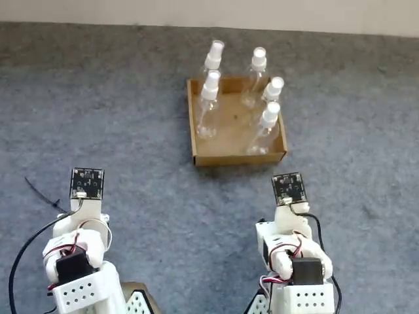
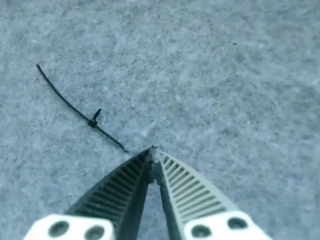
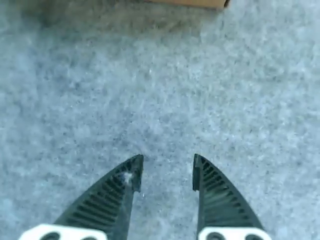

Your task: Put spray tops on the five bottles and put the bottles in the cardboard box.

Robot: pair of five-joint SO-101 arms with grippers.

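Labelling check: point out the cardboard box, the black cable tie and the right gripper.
cardboard box (image 1: 239, 158), high view, on its front wall.
black cable tie (image 2: 92, 122), left wrist view, on its locking head.
right gripper (image 3: 167, 159), right wrist view, midway between its open fingertips.

The high camera looks down from the near side toward the far cardboard box (image 1: 239, 157). Both wrist cameras face the carpet (image 2: 225, 75) closely; the right one shares the box's near wall.
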